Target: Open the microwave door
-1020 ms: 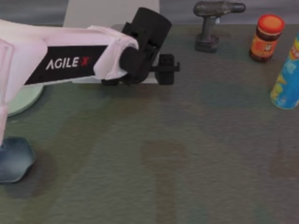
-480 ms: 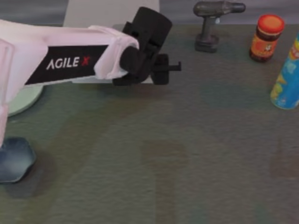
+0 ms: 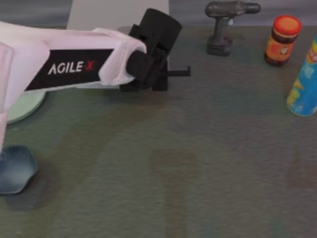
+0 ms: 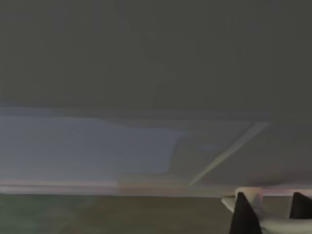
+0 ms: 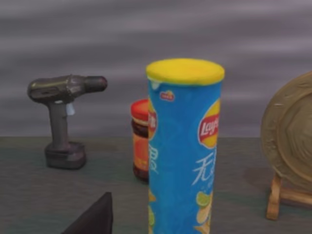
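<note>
Left pincer [image 3: 171, 74] sits at the microwave's [image 3: 119, 12] front.

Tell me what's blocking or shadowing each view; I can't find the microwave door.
Top view: the left arm covers most of the microwave, with the left hand at its front. Left wrist view: a flat grey surface fills the upper part, with a glossy, reflecting band below it. Right wrist view: the chip can hides part of the jar.
</note>
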`<state>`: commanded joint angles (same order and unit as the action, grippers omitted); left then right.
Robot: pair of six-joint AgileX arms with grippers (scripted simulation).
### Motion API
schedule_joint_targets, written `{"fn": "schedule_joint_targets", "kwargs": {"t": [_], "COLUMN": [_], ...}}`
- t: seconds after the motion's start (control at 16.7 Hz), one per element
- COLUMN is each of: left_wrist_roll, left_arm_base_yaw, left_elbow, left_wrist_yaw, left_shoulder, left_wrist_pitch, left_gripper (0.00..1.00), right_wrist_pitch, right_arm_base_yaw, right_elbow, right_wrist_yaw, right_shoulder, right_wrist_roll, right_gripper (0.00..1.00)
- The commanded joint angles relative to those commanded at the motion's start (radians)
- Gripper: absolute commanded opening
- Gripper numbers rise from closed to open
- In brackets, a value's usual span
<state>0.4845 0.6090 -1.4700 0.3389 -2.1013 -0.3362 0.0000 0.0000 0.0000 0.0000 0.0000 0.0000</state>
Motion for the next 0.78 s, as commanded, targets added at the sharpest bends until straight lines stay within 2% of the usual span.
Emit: {"fn": "schedule_joint_targets", "kwargs": {"t": [0.3, 0.78], "left_wrist_roll": [0.023, 0.024], "left_arm_base_yaw": [-0.001, -0.001], "left_elbow": [0.064, 0.065], "left_wrist_yaw": [0.032, 0.032], "left_shoulder": [0.05, 0.051], "left_wrist_pitch": [0.037, 0.037], "left_gripper": [0.0, 0.0], "right_wrist_pitch": [0.0, 0.0], "right_arm_base_yaw": [0.0, 0.0], "right_elbow": [0.0, 0.0], "right_wrist_yaw": [0.0, 0.0], "right_shoulder": [0.0, 0.0], "right_wrist_roll": [0.0, 0.0], "right_gripper": [1.0, 1.0]}}
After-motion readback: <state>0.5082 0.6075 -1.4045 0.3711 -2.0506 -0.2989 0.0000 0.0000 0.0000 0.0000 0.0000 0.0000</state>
